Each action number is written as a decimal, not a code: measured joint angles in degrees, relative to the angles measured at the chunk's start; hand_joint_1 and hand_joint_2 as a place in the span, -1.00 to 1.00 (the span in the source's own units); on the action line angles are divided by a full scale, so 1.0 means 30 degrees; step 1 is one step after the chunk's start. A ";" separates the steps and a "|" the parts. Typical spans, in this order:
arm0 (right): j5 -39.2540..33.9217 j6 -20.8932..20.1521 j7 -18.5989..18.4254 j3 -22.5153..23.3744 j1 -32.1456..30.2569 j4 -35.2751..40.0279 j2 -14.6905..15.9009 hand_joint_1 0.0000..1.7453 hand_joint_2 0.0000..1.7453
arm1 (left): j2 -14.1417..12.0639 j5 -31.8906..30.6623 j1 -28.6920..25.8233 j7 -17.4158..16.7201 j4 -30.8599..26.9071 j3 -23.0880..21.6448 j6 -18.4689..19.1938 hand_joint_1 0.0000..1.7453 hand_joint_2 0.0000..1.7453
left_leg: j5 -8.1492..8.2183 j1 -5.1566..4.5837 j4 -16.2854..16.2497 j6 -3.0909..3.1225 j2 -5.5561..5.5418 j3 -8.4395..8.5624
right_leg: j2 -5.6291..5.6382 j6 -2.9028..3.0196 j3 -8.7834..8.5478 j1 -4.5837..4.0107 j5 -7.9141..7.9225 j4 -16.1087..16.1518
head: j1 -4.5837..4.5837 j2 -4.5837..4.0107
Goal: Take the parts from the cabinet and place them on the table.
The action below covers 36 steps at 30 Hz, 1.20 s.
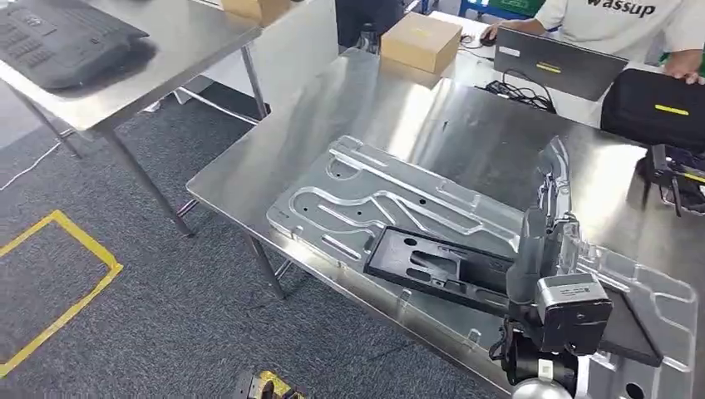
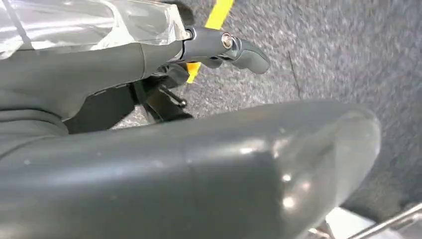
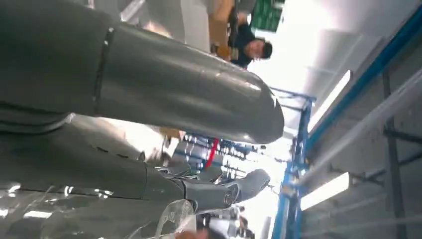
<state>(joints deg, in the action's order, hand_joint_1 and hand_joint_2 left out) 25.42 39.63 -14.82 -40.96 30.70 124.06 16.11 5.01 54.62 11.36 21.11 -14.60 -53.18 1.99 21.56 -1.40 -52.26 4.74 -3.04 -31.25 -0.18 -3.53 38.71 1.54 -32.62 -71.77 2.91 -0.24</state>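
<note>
From the head camera I see the stamped metal plate [image 1: 391, 204] lying flat on the steel table [image 1: 465, 125], a black plastic tray [image 1: 441, 268] on its near edge, and my right hand [image 1: 550, 195] standing just in front of the tray, its grip hidden behind the wrist. On the left wrist camera, my left hand [image 2: 209, 164] blocks most of the frame; a crinkled clear piece [image 2: 89, 22] lies against its fingers [image 2: 226, 47], though I cannot tell whether they hold it. The right wrist camera shows shiny sheet [image 3: 89, 219] against dark fingers [image 3: 219, 191], grip unclear.

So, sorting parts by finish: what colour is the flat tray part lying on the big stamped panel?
Black tray part, clearest in the head view.
</note>
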 joint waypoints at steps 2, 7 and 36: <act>0.0080 -0.0007 0.0007 -0.0299 0.0142 -0.0058 -0.0102 -1.00 -1.00 | 0.0000 0.0022 0.0001 0.0000 0.0000 0.0044 -0.0051 -1.00 -1.00 | 0.0125 0.0082 -0.0272 -0.0135 -0.0534 -0.0008 | 0.0322 -0.0098 -0.1691 0.0109 0.1958 0.3524 | 0.0000 0.0000; 0.0335 -0.0358 0.0087 -0.1108 0.0711 -0.0306 -0.0394 -1.00 -1.00 | -0.0066 0.0153 -0.0038 0.0073 0.0000 0.0138 -0.0284 -1.00 -1.00 | 0.0278 0.0120 -0.0803 -0.0528 -0.1302 -0.0630 | 0.0767 0.0263 -0.2248 0.0034 0.2110 0.5053 | 0.0007 0.0000; -0.1355 -0.0889 0.1348 -0.3366 0.2343 -0.2390 -0.1530 -1.00 -1.00 | -0.0357 0.1042 -0.0464 -0.0102 0.0007 0.0933 -0.1246 -1.00 -1.00 | 0.0169 0.0093 -0.1052 -0.0519 -0.1716 -0.1013 | 0.1128 0.0263 -0.1748 0.0047 0.2244 0.4810 | 0.0000 0.0000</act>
<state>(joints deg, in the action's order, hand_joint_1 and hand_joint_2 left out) 21.35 36.96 -10.77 -51.06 37.73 116.89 11.52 3.93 57.75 9.97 20.81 -14.58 -50.38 -1.75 22.07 -1.12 -55.42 3.18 -8.18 -34.29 3.21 -2.74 33.47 1.68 -25.89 -57.34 2.91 -0.24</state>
